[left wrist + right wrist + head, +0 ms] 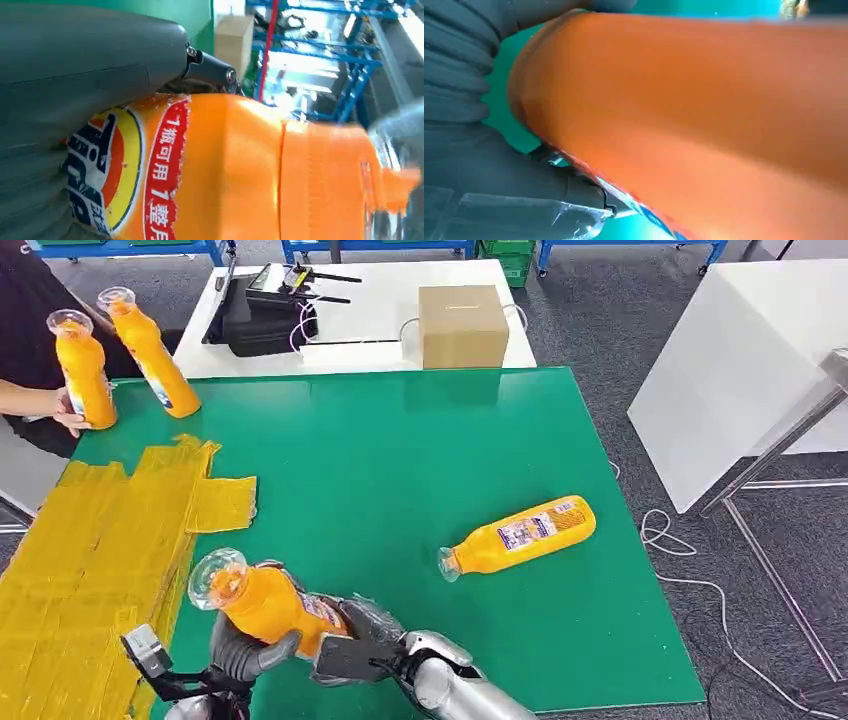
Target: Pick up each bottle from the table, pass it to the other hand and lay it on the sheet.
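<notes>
An orange bottle [262,598] with a clear cap is held low over the green table's [400,460] near edge, cap tilted up and left. My left hand [240,650] wraps its middle from below, thumb [75,65] lying over the label of the bottle [240,170]. My right hand [358,640] grips its base end; in the right wrist view the bottle [699,110] lies against that hand [469,100]. A second orange bottle [520,535] lies on its side to the right. The yellow sheet [90,540] covers the table's left part.
A person [25,330] at the far left holds one upright orange bottle [82,370]; another [152,352] leans beside it. Behind the green table stand a cardboard box [462,325] and a black case [262,315]. A white table [740,360] and floor cables [670,540] are to the right.
</notes>
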You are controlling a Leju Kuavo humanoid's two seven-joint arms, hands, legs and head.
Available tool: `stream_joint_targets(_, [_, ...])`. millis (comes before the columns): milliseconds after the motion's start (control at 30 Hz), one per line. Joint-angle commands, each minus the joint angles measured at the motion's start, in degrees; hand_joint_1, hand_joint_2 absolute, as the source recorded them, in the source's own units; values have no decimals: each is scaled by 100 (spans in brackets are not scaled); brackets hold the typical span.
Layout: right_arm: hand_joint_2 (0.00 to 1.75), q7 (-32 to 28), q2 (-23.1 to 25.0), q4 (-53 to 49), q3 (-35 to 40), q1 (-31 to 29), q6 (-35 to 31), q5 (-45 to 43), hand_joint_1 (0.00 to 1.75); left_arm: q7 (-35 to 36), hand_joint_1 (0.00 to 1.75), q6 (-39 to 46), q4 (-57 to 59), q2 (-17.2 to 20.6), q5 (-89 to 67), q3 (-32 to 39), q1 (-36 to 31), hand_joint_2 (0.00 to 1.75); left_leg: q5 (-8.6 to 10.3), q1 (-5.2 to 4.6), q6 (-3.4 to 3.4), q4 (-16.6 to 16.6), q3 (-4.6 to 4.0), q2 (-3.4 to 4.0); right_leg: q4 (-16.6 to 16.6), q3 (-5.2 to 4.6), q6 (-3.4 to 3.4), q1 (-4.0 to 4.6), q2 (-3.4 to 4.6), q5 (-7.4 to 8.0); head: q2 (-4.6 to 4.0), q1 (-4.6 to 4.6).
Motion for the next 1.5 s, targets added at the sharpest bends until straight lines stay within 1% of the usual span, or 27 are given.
stream_joint_targets(33, [0, 50, -1249, -1962, -858, 362, -212, 60, 0, -120, 175, 1300, -408, 367, -1280, 1106, -73, 175, 2, 2, 1, 0, -5, -10, -4, 0, 6, 1, -12, 2, 0, -2])
stream_joint_targets(133, [0, 99, -1744, -2777, -1321, 609, -210, 169, 0, -80, 175, 2208, -550, 517, -2290, 1683, -18, 175, 4, 1, 1, -1, -3, -23, -6, 3, 8, 1, -25, 0, 0, 0])
stream_joint_targets(233, [0, 102, -1814, -2937, -1458, 703, -67, 198, 0, -101, 175, 2104, -564, 523, -2306, 1829, -9, 175, 1, -1, 2, -1, -4, -19, -4, 4, 8, -1, -21, -2, 0, -2])
stream_joint_targets(267, [0, 116, -1809, -2931, -1458, 706, -134, 317, 0, -59, 175, 2386, -556, 518, -2620, 1836, -7, 175, 0, -1, 1, -2, -1, -11, -3, 3, 6, -2, -12, -1, 0, -2])
stream_joint_targets(300, [0, 120, -1924, -3027, -1504, 727, -180, 368, 0, 15, 175, 2903, -539, 530, -3084, 1929, 12, 175, 0, -3, 1, -3, 0, -13, -1, 3, 7, -4, -15, -3, 0, 0])
stream_joint_targets(333, [0, 108, -2067, -3158, -1596, 766, -203, 360, 0, 65, 175, 3169, -509, 598, -3340, 2009, 41, 175, 1, -1, 1, -1, -5, -11, -2, 0, 5, -1, -12, -1, 0, -2])
stream_joint_targets(367, [0, 117, -2225, -3297, -1710, 818, -207, 355, 0, 190, 175, 3571, -445, 676, -3802, 2118, 72, 175, 0, -1, 1, -3, 1, -20, -4, 7, 8, -1, -21, -4, 0, -2])
stream_joint_targets(400, [0, 98, -2480, -3560, -1859, 907, -189, 337, 0, 387, 175, 4238, -305, 742, -4651, 2302, 109, 175, 1, -2, 1, -6, 3, -26, -6, 10, 10, -3, -27, -5, 0, -2])
stream_joint_targets(467, [0, 63, -2874, -3850, -2118, 969, -167, 375, 0, 813, 175, 4746, 107, 889, -5704, 2486, 122, 175, 3, -8, 3, -7, 3, -20, -4, 7, 7, -8, -21, -3, 0, 0])
stream_joint_targets(567, [0, 33, -2948, -3936, -2253, 999, -38, 354, 0, 763, 175, 4806, 312, 913, -5714, 2522, 74, 175, 4, -11, 4, -11, 5, -25, -7, 10, 9, -10, -24, -2, 0, -4])
stream_joint_targets(633, [0, 42, -2865, -3922, -2237, 1002, -11, 385, 0, 759, 175, 4830, 331, 878, -5717, 2483, 33, 175, 4, -11, 3, -8, 2, -32, -4, 8, 11, -12, -30, -4, 0, -4])
stream_joint_targets(700, [0, 47, -2850, -3916, -2221, 1000, -9, 396, 0, 759, 175, 4834, 316, 872, -5717, 2474, 32, 175, 2, -8, 1, -6, -1, -18, -6, 4, 6, -6, -14, 1, 0, -2])
stream_joint_targets(767, [0, 55, -2834, -3906, -2202, 997, -12, 411, 0, 758, 175, 4841, 296, 867, -5721, 2462, 33, 175, 2, -9, 0, -8, 2, -20, -6, 6, 6, -9, -17, -1, 0, -2])
stream_joint_targets(800, [0, 95, -2910, -3902, -2180, 964, -56, 481, 0, 1076, 175, 4842, 398, 929, -6047, 2431, 33, 175, 2, -9, 0, -5, 0, -20, -5, 4, 4, -8, -17, -1, 0, 0])
stream_joint_targets(833, [175, 119, -3021, -3913, -2181, 925, -55, 498, 0, 1255, 175, 4834, 608, 1000, -6283, 2411, -25, 175, 2, -11, -1, -7, 2, -25, -4, 6, 6, -9, -22, -3, 0, -2])
stream_joint_targets(900, [175, 277, -3369, -3820, -2164, 691, 52, 600, 0, 1510, 175, 4945, 1479, 1189, -6774, 2371, -303, 175, 4, -13, -1, -11, 5, -28, -7, 8, 6, -11, -24, -1, 0, -4])
stream_joint_targets(967, [175, 346, -3681, -3642, -2161, 430, 292, 579, 0, 1467, 175, 5034, 2464, 1323, -6903, 2273, -669, 175, 10, -18, 2, -15, 8, -32, -9, 11, 8, -16, -27, 2, 0, -2])
stream_joint_targets(1033, [175, 355, -3861, -3504, -2164, 276, 435, 616, 0, 1249, 175, 4925, 3019, 1308, -6660, 2218, -890, 175, 14, -25, 4, -16, 5, -35, -7, 8, 9, -22, -30, 5, 0, -2])
stream_joint_targets(1067, [175, 399, -3957, -3424, -2116, 173, 514, 678, 0, 1236, 169, 4874, 3218, 1311, -6655, 2154, -960, 175, 16, -25, 5, -18, 7, -37, -11, 11, 11, -23, -32, 7, 0, -4])
stream_joint_targets(1100, [175, 451, -4063, -3253, -2033, -21, 601, 749, 0, 978, 0, 4601, 3407, 1286, -6378, 2085, -1026, 175, 17, -25, 4, -20, 9, -38, -14, 13, 12, -23, -32, 8, 0, -4])
stream_joint_targets(1133, [175, 495, -4091, -3055, -1964, -203, 699, 791, 0, 1057, 0, 4454, 3597, 1321, -6430, 1969, -1087, 0, 23, -25, 10, -13, -2, -43, -13, 9, 13, -30, -42, 12, 0, 0])
stream_joint_targets(1167, [175, 534, -4113, -2789, -1864, -438, 799, 841, 0, 1088, 0, 4445, 3735, 1338, -6543, 1807, -1152, 0, 26, -27, 16, -14, -2, -36, -17, 10, 13, -28, -41, 16, 0, -4])
stream_joint_targets(1233, [175, 536, -4123, -2505, -1748, -675, 903, 883, 0, 830, 0, 4334, 3751, 1269, -6243, 1784, -1188, 0, 18, -41, 15, -14, 12, -18, -6, 13, 8, -47, -22, 9, 0, -7])
stream_joint_targets(1267, [175, 536, -4123, -2505, -1748, -675, 903, 883, 0, 830, 0, 4334, 3751, 1269, -6243, 1784, -1188, 0, 20, -41, 15, -12, 8, -15, -7, 9, 8, -45, -20, 14, 0, -4])
stream_joint_targets(1400, [175, 558, -4113, -2450, -1674, -696, 916, 914, 0, 794, 0, 4283, 3671, 1287, -6203, 1755, -1165, 0, 30, -46, 27, -14, 9, -31, -8, 16, 7, -53, -41, 14, 0, -4])
stream_joint_targets(1500, [175, 641, -4167, -1947, -1291, -1096, 1097, 1000, 0, 566, 0, 3962, 3556, 1289, -5786, 1601, -1199, 0, 34, -51, 28, -10, 10, -49, 0, 21, 6, -58, -58, 9, 0, -7])
